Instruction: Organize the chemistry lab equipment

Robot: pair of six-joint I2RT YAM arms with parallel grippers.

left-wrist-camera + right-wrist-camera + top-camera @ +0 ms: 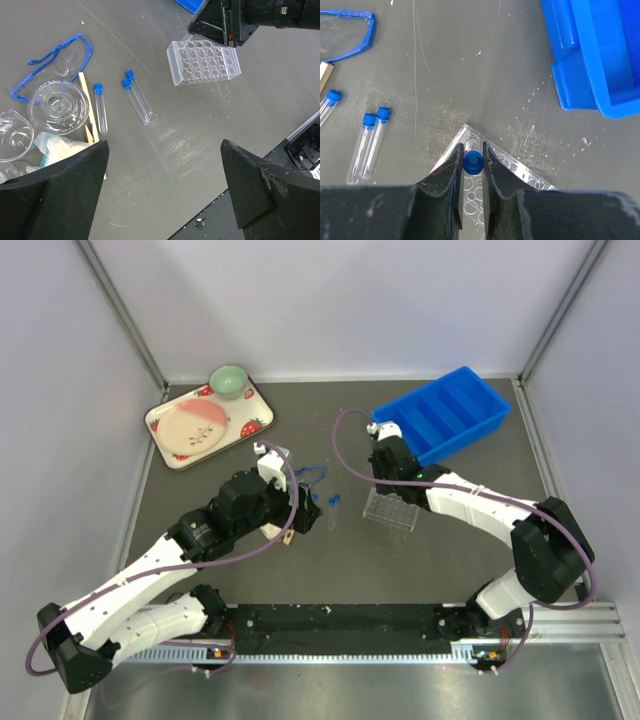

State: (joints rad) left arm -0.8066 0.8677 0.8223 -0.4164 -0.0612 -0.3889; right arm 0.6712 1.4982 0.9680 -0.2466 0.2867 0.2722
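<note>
My right gripper [472,162] is shut on a blue-capped test tube [472,161], held upright over the corner of the clear test tube rack [515,167]; the rack also shows in the top view [392,508] and left wrist view [204,62]. Three blue-capped test tubes lie on the table: one [100,106] beside a wooden strip, two [136,99] side by side. My left gripper [165,190] is open and empty above bare table. Blue safety glasses [55,62] and glass dishes [58,106] lie at its left.
A blue divided bin [442,413] stands at the back right. A strawberry-patterned tray [208,423] with a pink plate and a green bowl [229,381] is at the back left. A black rail [340,620] runs along the near edge.
</note>
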